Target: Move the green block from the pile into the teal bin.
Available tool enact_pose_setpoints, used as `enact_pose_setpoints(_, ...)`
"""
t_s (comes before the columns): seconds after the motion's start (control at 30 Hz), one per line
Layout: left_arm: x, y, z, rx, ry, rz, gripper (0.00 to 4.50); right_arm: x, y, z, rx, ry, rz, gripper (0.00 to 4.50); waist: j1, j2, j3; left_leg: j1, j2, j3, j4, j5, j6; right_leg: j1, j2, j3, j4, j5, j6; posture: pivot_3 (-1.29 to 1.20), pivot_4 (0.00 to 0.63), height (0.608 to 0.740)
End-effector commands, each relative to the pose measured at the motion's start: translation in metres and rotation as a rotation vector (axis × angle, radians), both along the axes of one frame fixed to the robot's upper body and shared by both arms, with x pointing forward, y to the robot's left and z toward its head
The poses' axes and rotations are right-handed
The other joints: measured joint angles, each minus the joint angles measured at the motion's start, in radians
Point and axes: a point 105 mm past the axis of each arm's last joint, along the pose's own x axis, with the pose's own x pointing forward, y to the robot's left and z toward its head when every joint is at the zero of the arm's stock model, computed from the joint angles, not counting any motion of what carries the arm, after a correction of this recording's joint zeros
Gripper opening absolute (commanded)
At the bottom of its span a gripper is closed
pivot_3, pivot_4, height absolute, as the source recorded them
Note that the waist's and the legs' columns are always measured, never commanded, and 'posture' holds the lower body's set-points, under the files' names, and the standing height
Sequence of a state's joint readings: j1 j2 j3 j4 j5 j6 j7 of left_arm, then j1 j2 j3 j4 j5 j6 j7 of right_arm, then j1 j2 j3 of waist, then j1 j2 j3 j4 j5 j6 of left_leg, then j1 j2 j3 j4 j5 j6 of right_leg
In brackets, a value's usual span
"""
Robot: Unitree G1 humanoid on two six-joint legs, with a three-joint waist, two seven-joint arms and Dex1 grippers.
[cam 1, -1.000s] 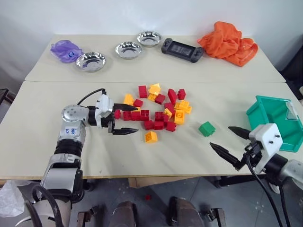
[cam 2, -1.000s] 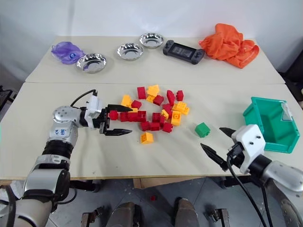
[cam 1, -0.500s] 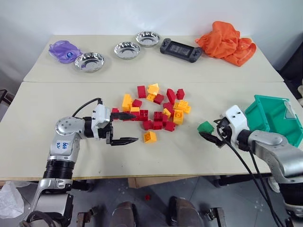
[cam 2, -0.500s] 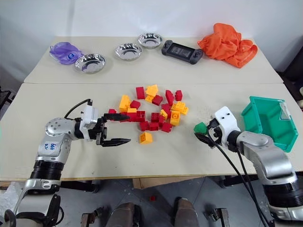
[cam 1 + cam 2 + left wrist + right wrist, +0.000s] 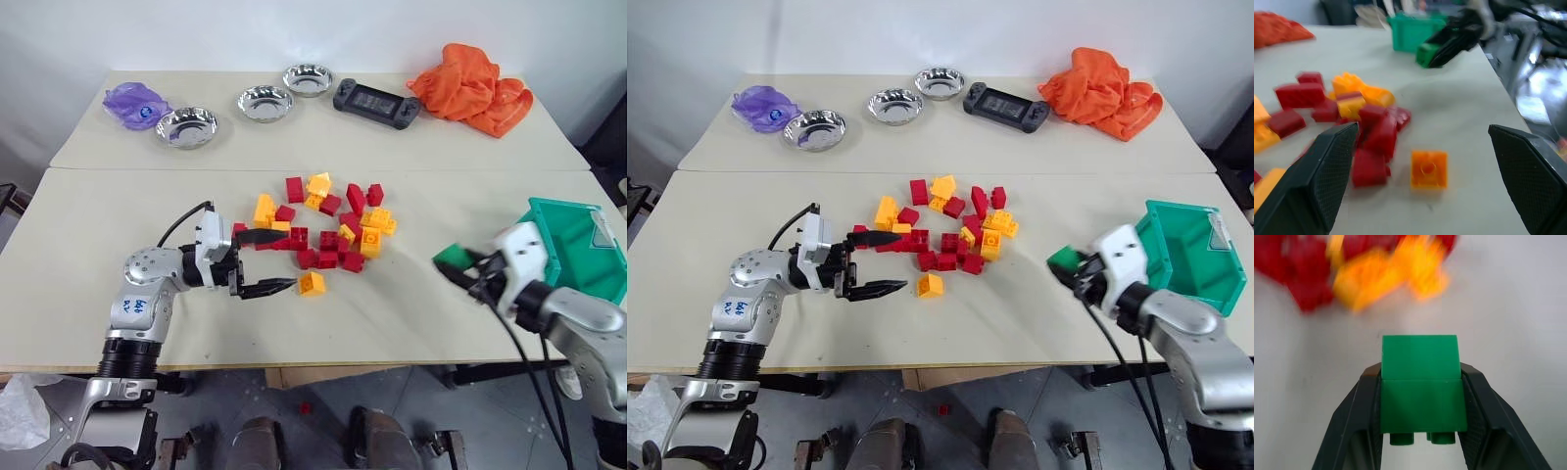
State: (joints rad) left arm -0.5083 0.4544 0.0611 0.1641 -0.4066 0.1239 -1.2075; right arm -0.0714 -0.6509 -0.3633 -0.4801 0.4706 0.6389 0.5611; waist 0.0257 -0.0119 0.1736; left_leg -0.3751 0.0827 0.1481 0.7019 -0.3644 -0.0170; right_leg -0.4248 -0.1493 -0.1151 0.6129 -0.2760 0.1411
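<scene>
The green block (image 5: 453, 257) is off the table, pinched between the black fingers of my right gripper (image 5: 460, 267), which is shut on it; the right wrist view shows the block (image 5: 1420, 382) clamped on both sides. It hangs just left of the teal bin (image 5: 563, 208), which stands at the table's right edge. The pile (image 5: 323, 230) of red, yellow and orange bricks lies mid-table. At the pile's left side my left gripper (image 5: 282, 260) stands open and level with nothing in it, a lone orange brick (image 5: 312, 284) just past its lower fingertip.
On the far table stand three steel bowls (image 5: 265, 103), a purple bag (image 5: 136, 104), a black game controller (image 5: 377, 102) and an orange cloth (image 5: 472, 88). A seam (image 5: 147, 168) divides the two tables. Bare tabletop lies between the pile and the bin.
My right gripper reached in to the green block, shut on it and lifted it off the table toward the bin. The left gripper stayed open beside the pile.
</scene>
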Motion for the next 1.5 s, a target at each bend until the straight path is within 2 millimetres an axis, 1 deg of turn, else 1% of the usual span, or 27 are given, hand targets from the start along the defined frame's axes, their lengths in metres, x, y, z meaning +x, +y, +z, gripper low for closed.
enact_pose_setpoints(0.03,0.002,-0.007,0.020,-0.081,-0.053,0.019,4.50,-0.020,-0.028,0.047,0.050,-0.221,-0.151,1.53,0.000,0.000,0.000,0.000,0.000,0.000,0.000,0.000,0.000,0.000,0.000,0.000,0.001,0.000,0.000,0.00,0.150,0.740)
enact_pose_setpoints(0.1,0.005,-0.020,0.025,-0.134,-0.038,0.005,4.50,-0.026,-0.063,0.063,0.026,-0.284,-0.309,1.53,-0.001,0.000,0.000,0.001,0.000,0.000,0.000,0.000,0.000,0.000,0.000,0.001,0.001,0.000,0.000,0.00,0.150,0.740)
enact_pose_setpoints(0.13,0.005,-0.024,0.026,-0.150,-0.033,-0.003,4.50,-0.029,-0.076,0.069,0.018,-0.306,-0.362,1.53,0.001,0.000,0.000,0.001,0.000,0.000,0.000,0.000,0.000,0.000,0.000,0.001,0.001,0.000,0.000,0.00,0.150,0.740)
enact_pose_setpoints(0.17,0.006,-0.029,0.028,-0.155,-0.038,-0.011,4.50,-0.028,-0.088,0.070,-0.003,-0.294,-0.413,1.53,0.002,0.000,0.000,0.000,0.000,0.000,0.001,0.000,0.000,0.001,0.000,0.001,0.000,0.000,0.000,0.00,0.150,0.740)
enact_pose_setpoints(0.23,0.005,-0.034,0.029,-0.149,-0.050,-0.027,4.50,-0.025,-0.100,0.069,-0.055,-0.267,-0.456,1.53,-0.001,0.000,0.000,0.001,0.000,0.000,0.001,0.000,0.000,0.001,0.000,0.001,0.000,0.000,0.000,0.00,0.150,0.740)
enact_pose_setpoints(0.33,0.007,-0.039,0.035,-0.156,-0.065,-0.042,4.50,-0.013,-0.125,0.067,-0.112,-0.203,-0.546,1.53,-0.007,0.001,0.000,0.003,0.000,0.002,-0.001,0.000,0.000,0.001,0.000,0.002,0.000,0.000,0.000,0.00,0.150,0.740)
enact_pose_setpoints(0.43,0.007,-0.038,0.035,-0.146,-0.065,-0.038,4.50,-0.004,-0.140,0.058,-0.071,-0.143,-0.592,1.53,-0.013,0.001,-0.001,0.003,0.000,0.002,-0.002,0.000,0.000,0.001,0.000,0.002,0.000,0.000,0.000,0.00,0.150,0.740)
enact_pose_setpoints(0.5,0.006,-0.035,0.034,-0.130,-0.061,-0.034,4.50,0.000,-0.143,0.052,-0.028,-0.112,-0.591,1.53,-0.014,0.001,-0.001,0.004,0.000,0.002,-0.002,0.000,0.000,0.001,0.000,0.002,0.000,0.000,0.000,0.00,0.150,0.740)
enact_pose_setpoints(0.57,0.007,-0.031,0.032,-0.114,-0.060,-0.015,4.50,0.003,-0.142,0.048,-0.027,-0.097,-0.571,2.24,-0.015,0.001,-0.001,0.003,0.000,0.002,-0.002,0.000,0.000,0.001,0.000,0.002,0.000,0.000,0.000,0.00,0.150,0.740)
enact_pose_setpoints(0.6,0.007,-0.029,0.031,-0.107,-0.061,-0.009,4.50,0.004,-0.143,0.048,-0.031,-0.102,-0.570,2.39,-0.017,0.001,-0.001,0.003,0.000,0.002,-0.002,0.000,0.000,0.001,0.000,0.002,-0.001,0.000,0.000,0.00,0.150,0.740)
enact_pose_setpoints(0.63,0.008,-0.026,0.031,-0.100,-0.066,0.005,4.50,0.005,-0.142,0.046,-0.022,-0.099,-0.559,2.72,-0.018,0.001,-0.001,0.003,0.000,0.002,-0.002,0.000,0.000,0.001,0.000,0.002,-0.001,0.000,0.000,0.00,0.150,0.740)
enact_pose_setpoints(0.8,0.013,-0.007,0.025,-0.050,-0.084,0.104,4.50,0.004,-0.128,0.044,-0.039,-0.131,-0.440,4.39,-0.016,0.001,-0.001,0.003,0.000,0.002,-0.002,0.000,0.000,0.001,0.000,0.002,-0.001,0.000,0.000,0.00,0.150,0.740)
enact_pose_setpoints(0.83,0.016,-0.003,0.024,-0.043,-0.094,0.131,4.50,0.003,-0.123,0.045,-0.045,-0.146,-0.405,4.45,-0.016,0.001,0.000,0.003,0.000,0.002,-0.002,0.000,0.000,0.001,0.000,0.002,-0.001,0.000,0.000,0.00,0.150,0.740)
enact_pose_setpoints(0.9,0.021,0.009,0.016,-0.003,-0.051,0.196,4.50,0.000,-0.104,0.046,-0.031,-0.178,-0.279,4.45,-0.017,0.001,-0.001,0.003,0.000,0.002,-0.002,0.000,0.000,0.001,0.000,0.002,-0.001,0.000,0.000,0.00,0.150,0.740)
enact_pose_setpoints(0.93,0.021,0.013,0.015,-0.006,-0.053,0.210,4.50,0.000,-0.105,0.035,-0.040,-0.118,-0.284,4.45,-0.019,0.001,-0.001,0.003,0.000,0.002,-0.002,0.000,0.000,0.001,0.000,0.002,-0.001,0.000,0.000,0.00,0.150,0.740)
enact_pose_setpoints(0.97,0.022,0.017,0.015,-0.008,-0.053,0.224,4.50,0.000,-0.108,0.030,-0.065,-0.101,-0.295,4.45,-0.019,0.001,-0.001,0.003,0.000,0.002,-0.002,0.000,0.000,0.001,0.000,0.002,-0.001,0.000,0.000,0.00,0.150,0.740)
enact_pose_setpoints(1.0,0.022,0.020,0.016,-0.009,-0.064,0.233,4.50,0.001,-0.117,0.020,-0.079,-0.052,-0.340,4.45,-0.019,0.001,-0.001,0.003,0.000,0.002,-0.002,0.000,0.000,0.001,0.000,0.002,-0.001,0.000,0.000,0.00,0.150,0.740)
enact_pose_setpoints(1.03,0.021,0.021,0.017,-0.011,-0.072,0.234,4.50,0.002,-0.125,0.018,-0.093,-0.048,-0.379,4.45,-0.019,0.001,-0.001,0.003,0.000,0.002,-0.002,0.000,0.000,0.001,0.000,0.002,-0.001,0.000,0.000,0.00,0.150,0.740)
enact_pose_setpoints(1.13,0.019,0.024,0.018,-0.016,-0.077,0.247,4.50,0.004,-0.148,0.019,-0.073,-0.074,-0.483,4.45,-0.017,0.001,-0.001,0.003,0.000,0.002,-0.002,0.000,0.000,0.002,0.000,0.002,-0.001,0.000,0.001,0.00,0.150,0.740)
enact_pose_setpoints(1.2,0.018,0.024,0.018,-0.019,-0.077,0.248,4.50,0.005,-0.156,0.022,-0.087,-0.098,-0.520,4.45,-0.020,0.002,-0.001,0.004,0.000,0.002,-0.002,0.000,0.000,0.002,0.000,0.002,-0.001,0.000,0.001,0.00,0.150,0.740)
enact_pose_setpoints(1.37,0.014,0.021,0.015,-0.020,-0.067,0.235,4.50,0.004,-0.140,0.028,-0.090,-0.136,-0.455,4.45,-0.027,0.002,0.000,0.004,0.000,0.002,-0.003,0.000,0.000,0.002,0.000,0.002,-0.001,0.000,0.001,0.00,0.150,0.740)
enact_pose_setpoints(1.47,0.015,0.022,0.015,-0.020,-0.067,0.237,4.50,0.002,-0.140,0.029,-0.092,-0.134,-0.457,4.45,-0.026,0.002,0.000,0.004,0.000,0.002,-0.003,0.000,0.000,0.002,0.000,0.002,-0.001,0.000,0.001,0.00,0.150,0.740)
enact_pose_setpoints(1.5,0.014,0.022,0.015,-0.020,-0.067,0.239,4.50,0.002,-0.133,0.034,-0.090,-0.167,-0.419,4.45,-0.026,0.002,0.000,0.004,0.000,0.002,-0.002,0.000,0.000,0.002,0.000,0.002,-0.001,0.000,0.001,0.00,0.150,0.740)
